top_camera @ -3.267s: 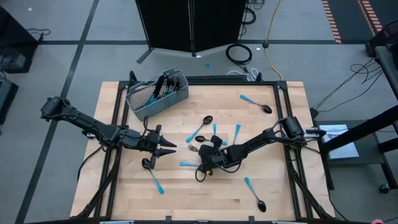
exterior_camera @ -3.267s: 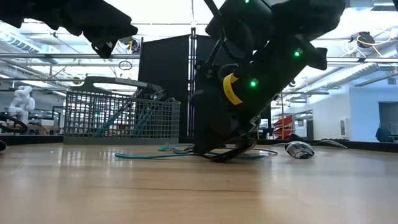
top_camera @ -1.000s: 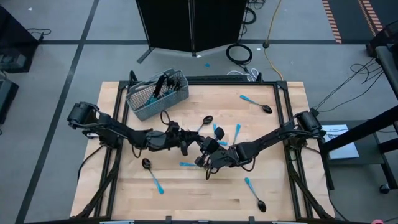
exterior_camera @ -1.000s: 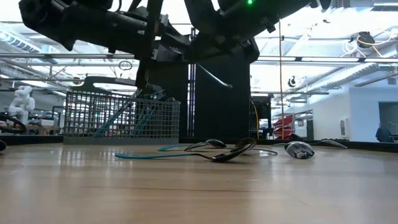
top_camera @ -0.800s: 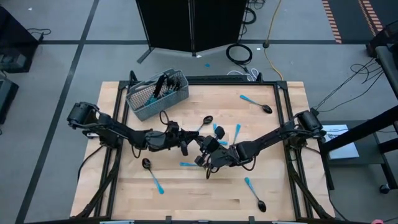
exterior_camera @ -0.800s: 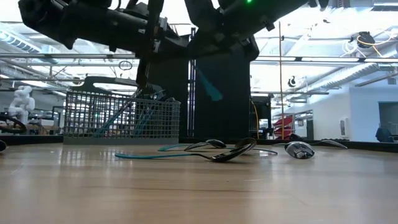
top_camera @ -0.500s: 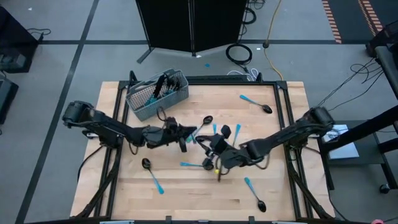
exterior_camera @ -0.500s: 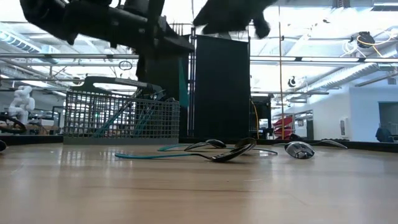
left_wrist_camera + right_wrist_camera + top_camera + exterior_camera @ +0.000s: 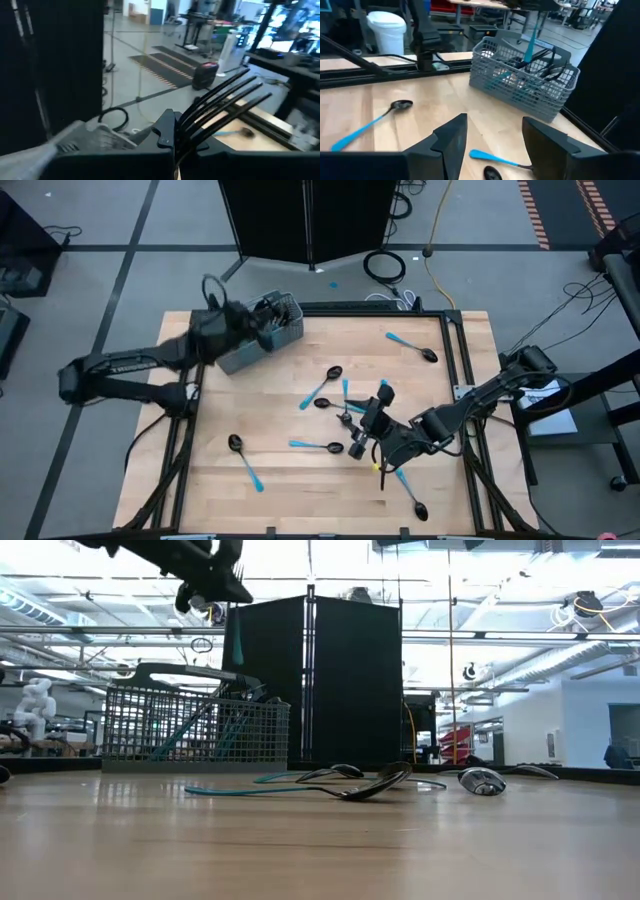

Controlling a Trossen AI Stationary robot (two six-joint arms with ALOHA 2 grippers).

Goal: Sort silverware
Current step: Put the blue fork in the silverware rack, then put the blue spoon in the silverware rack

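My left gripper [image 9: 248, 330] is high over the grey wire-mesh basket [image 9: 268, 332] at the table's far left, shut on a fork [image 9: 220, 100]. The fork's light-blue handle [image 9: 530, 42] hangs above the basket, which stands on the table with several pieces in it. My right gripper [image 9: 365, 422] hovers open over the table's middle, above loose silverware, with nothing between its fingers [image 9: 452, 137]. Blue-handled spoons lie flat on the wood, among them a spoon [image 9: 320, 388] and a spoon [image 9: 315, 445]. My left gripper pinches the fork between its two fingers near the neck, just behind the dark tines [image 9: 189, 124]. The tines stick out past the fingertips. The light-blue handle [image 9: 236, 648] hangs down below the gripper. The fork is lifted clear, above the basket.
More spoons lie at the far right [image 9: 415, 348], near right [image 9: 410, 492] and near left [image 9: 245, 462]. A dark rail [image 9: 370, 308] frames the table. A black cabinet [image 9: 330, 680] stands beyond the far edge. Bare wood [image 9: 300, 500] stretches along the near edge.
The two grippers met over the table's middle, where my left gripper took hold of the fork. My right gripper opened, let go and drew back toward the right and near edges. My left gripper rose and swung with the fork toward the far left, over the basket.
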